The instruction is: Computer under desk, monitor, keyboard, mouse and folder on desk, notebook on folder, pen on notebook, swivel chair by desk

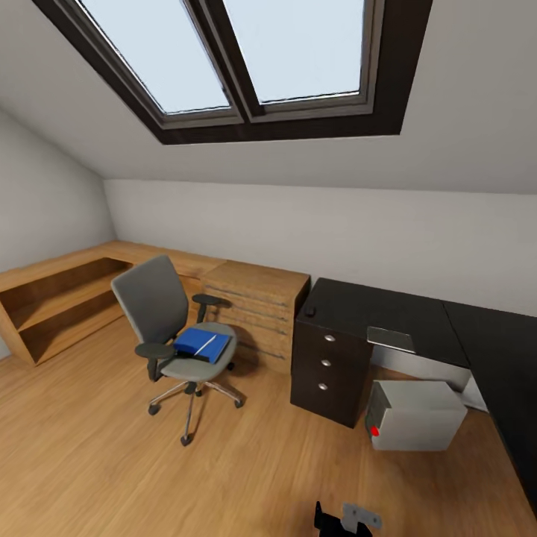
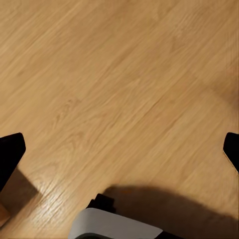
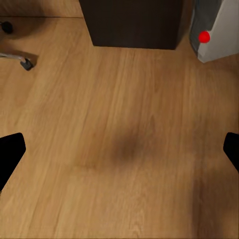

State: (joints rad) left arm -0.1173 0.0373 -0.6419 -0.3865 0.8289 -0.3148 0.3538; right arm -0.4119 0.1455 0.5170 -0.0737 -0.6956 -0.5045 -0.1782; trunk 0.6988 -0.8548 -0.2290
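Observation:
The grey swivel chair (image 1: 160, 306) stands on the floor left of the black desk (image 1: 418, 309). On its seat lies the blue folder (image 1: 198, 341) with the thin white pen (image 1: 214, 344) across it. The small black mouse (image 1: 309, 311) sits at the desk's left corner, and the grey notebook (image 1: 391, 338) lies at its front edge. Under the desk stands the light grey computer (image 1: 418, 414) (image 3: 216, 27). Both grippers hang open over bare floor: left gripper (image 2: 121, 152), right gripper (image 3: 121, 152). The monitor and keyboard are out of view.
A wooden cabinet (image 1: 257, 302) stands between chair and desk, and a low wooden shelf (image 1: 56, 298) runs along the left wall. The desk's drawer unit (image 1: 328, 365) (image 3: 132, 22) and a chair caster (image 3: 25, 62) lie ahead of the right gripper. Wooden floor (image 1: 97, 447) stretches in front.

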